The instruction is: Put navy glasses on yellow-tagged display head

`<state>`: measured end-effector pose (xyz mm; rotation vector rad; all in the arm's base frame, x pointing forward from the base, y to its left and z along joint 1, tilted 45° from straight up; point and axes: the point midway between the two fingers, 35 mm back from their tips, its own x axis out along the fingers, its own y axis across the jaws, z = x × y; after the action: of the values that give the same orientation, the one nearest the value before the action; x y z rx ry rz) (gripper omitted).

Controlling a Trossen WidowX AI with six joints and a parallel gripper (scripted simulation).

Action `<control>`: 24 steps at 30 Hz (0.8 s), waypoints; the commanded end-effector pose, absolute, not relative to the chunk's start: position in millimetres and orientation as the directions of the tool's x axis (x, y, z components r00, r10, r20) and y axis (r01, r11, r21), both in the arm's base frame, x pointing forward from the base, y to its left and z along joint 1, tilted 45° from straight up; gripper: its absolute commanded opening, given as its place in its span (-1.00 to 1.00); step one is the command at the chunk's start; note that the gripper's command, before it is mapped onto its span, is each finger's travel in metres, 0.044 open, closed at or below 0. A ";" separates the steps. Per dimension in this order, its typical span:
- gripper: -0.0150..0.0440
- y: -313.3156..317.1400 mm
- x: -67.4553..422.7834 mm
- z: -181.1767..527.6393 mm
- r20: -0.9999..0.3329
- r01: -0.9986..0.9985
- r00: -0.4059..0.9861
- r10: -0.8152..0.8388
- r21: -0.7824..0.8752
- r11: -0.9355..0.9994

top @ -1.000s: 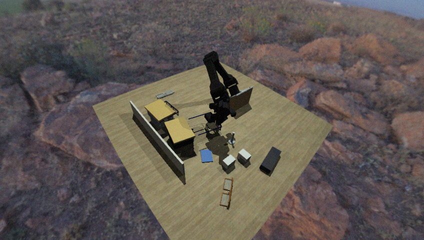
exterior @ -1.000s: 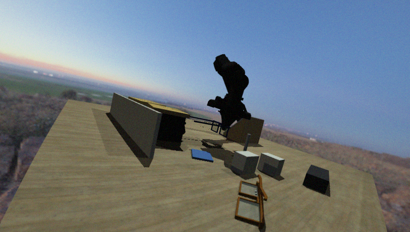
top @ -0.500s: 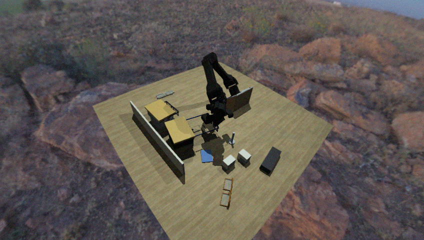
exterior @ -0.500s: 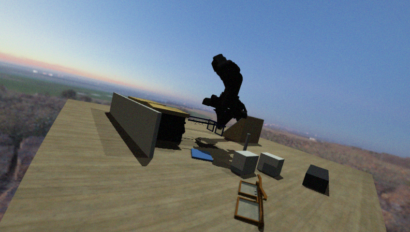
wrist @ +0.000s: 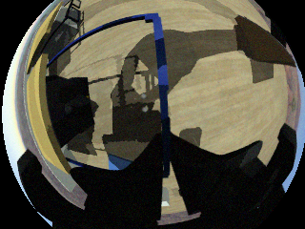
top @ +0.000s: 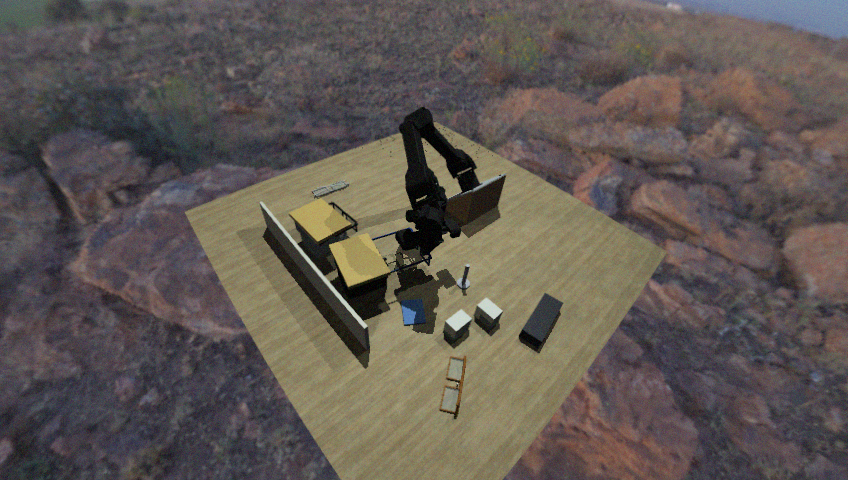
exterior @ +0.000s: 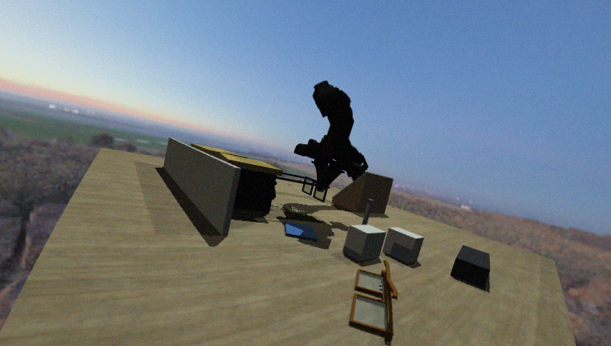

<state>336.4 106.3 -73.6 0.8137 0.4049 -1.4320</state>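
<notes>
Arm (top: pixel 423 166) folded forward, hand (top: pixel 416 249) clamped on glasses (exterior: pixel 306 183)

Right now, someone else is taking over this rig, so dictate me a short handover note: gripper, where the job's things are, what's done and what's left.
Gripper: shut on the navy glasses, held above the table in front of the nearer of two display heads.
Temples point toward that head; from these views I cannot tell whether their tips have reached it.
Other head sits just behind it and already wears a dark pair.
The yellow tag cannot be made out here, so confirm the target head.
Done: glasses picked up and brought to the heads.
Left: slide them on, bridge on the nose, temples behind the ears, straight; open the fingers and retreat.
</notes>
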 end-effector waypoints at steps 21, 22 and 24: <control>-0.49 100.3 371.2 -67.4 -0.689 0.967 0.135 -0.712 0.249 -0.057; -0.49 100.1 372.6 -67.1 -0.689 0.967 0.135 -0.712 0.249 -0.057; -0.49 99.7 375.5 -66.6 -0.689 0.967 0.135 -0.712 0.249 -0.057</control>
<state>370.5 101.5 -67.1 0.8150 0.4031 -1.4308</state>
